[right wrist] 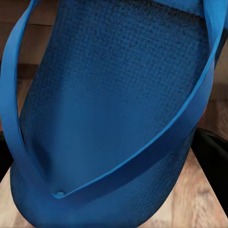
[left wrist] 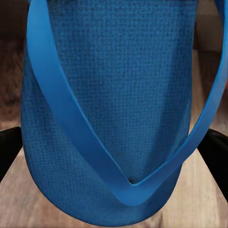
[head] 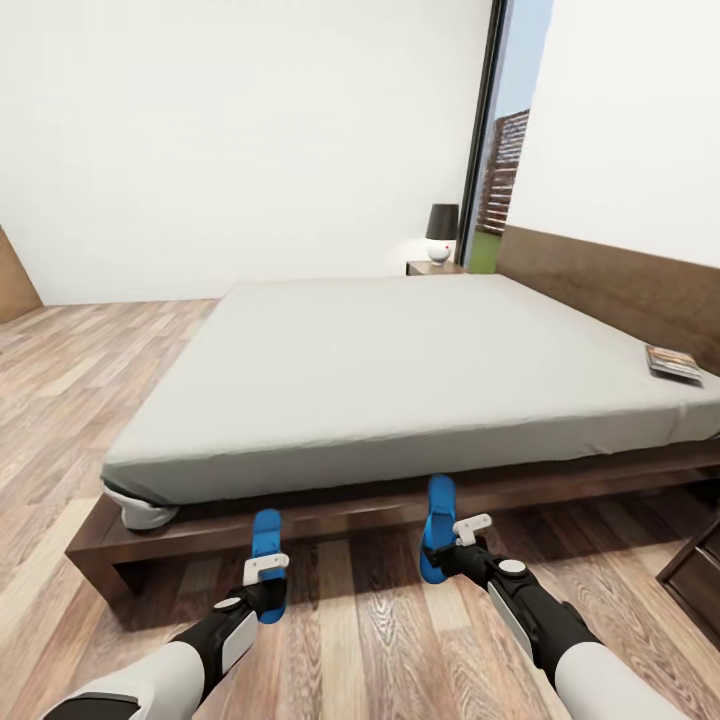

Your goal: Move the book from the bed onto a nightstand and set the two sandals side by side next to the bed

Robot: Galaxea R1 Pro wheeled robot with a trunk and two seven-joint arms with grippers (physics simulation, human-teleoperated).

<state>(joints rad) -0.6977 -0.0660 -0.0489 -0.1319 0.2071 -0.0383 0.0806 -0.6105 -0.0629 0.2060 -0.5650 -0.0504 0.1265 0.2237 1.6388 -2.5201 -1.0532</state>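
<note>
Two bright blue sandals hang just over the wood floor in front of the bed's (head: 400, 370) near side rail, heels toward the bed. My left gripper (head: 268, 592) is shut on the left sandal (head: 267, 535). My right gripper (head: 447, 556) is shut on the right sandal (head: 438, 505). A wide gap separates the two. In the wrist views each sandal (left wrist: 118, 95) (right wrist: 118, 109) sits between black fingers (left wrist: 216, 156) (right wrist: 213, 156). The book (head: 672, 362) lies on the mattress's right end by the headboard. A nightstand (head: 435, 267) with a lamp stands beyond the bed.
A second dark cabinet (head: 700, 575) juts in at the lower right, close to my right arm. The bed frame's corner (head: 95, 555) sticks out at the left, with a white bulge of bedding (head: 140, 512) above it. Open plank floor (head: 80, 380) stretches left of the bed.
</note>
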